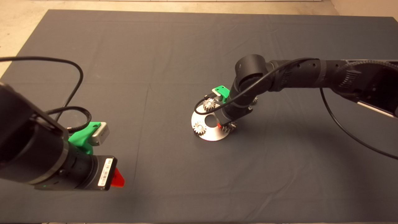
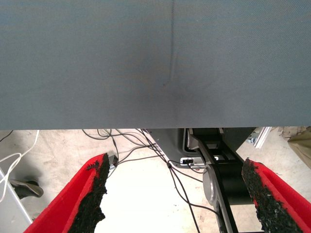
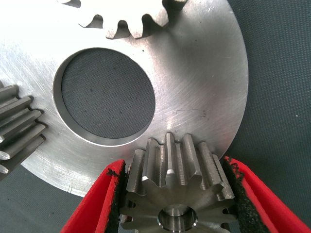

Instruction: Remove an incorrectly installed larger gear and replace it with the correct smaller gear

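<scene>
Three pinions [image 1: 209, 105] flanked the plate [image 1: 211, 137]; my right gripper [image 3: 172, 194] clamped the smaller gear [image 3: 177, 187]; left gripper [image 2: 177, 199] wide.

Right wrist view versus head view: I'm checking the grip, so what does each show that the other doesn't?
Only the right wrist view shows the right gripper with its pads against the teeth of a gear at the plate's edge. Only the head view shows the left gripper waiting over the mat, and another gear behind the arm. Both show the plate, its hole and two other gears.
</scene>
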`<action>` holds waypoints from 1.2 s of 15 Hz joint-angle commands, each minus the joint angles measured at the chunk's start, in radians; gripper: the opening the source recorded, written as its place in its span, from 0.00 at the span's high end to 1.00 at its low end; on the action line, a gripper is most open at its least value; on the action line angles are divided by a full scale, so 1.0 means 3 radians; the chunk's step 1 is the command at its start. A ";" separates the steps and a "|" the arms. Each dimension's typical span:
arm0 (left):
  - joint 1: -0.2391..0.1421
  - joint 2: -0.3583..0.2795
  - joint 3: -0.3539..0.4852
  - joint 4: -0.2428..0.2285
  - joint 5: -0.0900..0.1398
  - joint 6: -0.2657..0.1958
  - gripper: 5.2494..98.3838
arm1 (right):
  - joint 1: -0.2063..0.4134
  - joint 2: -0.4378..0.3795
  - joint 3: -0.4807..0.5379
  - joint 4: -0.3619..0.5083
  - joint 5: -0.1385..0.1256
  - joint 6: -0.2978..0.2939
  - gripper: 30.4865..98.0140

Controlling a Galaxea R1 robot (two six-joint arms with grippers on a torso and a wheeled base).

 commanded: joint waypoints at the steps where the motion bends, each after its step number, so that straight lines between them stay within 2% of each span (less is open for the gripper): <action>1: -0.0053 -0.0005 0.0023 -0.0052 0.0440 -0.0015 0.32 | 0.0157 0.0079 0.0024 0.0137 -0.0472 0.0044 0.73; 5: -0.0053 0.0000 0.0022 -0.0052 0.0440 -0.0015 0.32 | 0.0286 0.0086 0.0040 0.0432 -0.0472 0.0116 0.75; 11: -0.0053 0.0005 0.0022 -0.0052 0.0440 -0.0015 0.32 | 0.0552 0.0070 0.0018 0.0606 -0.0472 0.0121 0.75; 15: -0.0053 0.0005 0.0033 -0.0052 0.0440 -0.0015 0.32 | 0.0612 0.0011 -0.0108 0.0611 -0.0472 0.0111 0.76; 18: -0.0053 0.0010 0.0017 -0.0052 0.0440 -0.0015 0.32 | 0.0608 -0.0266 -0.0144 0.0652 -0.0472 0.0102 0.76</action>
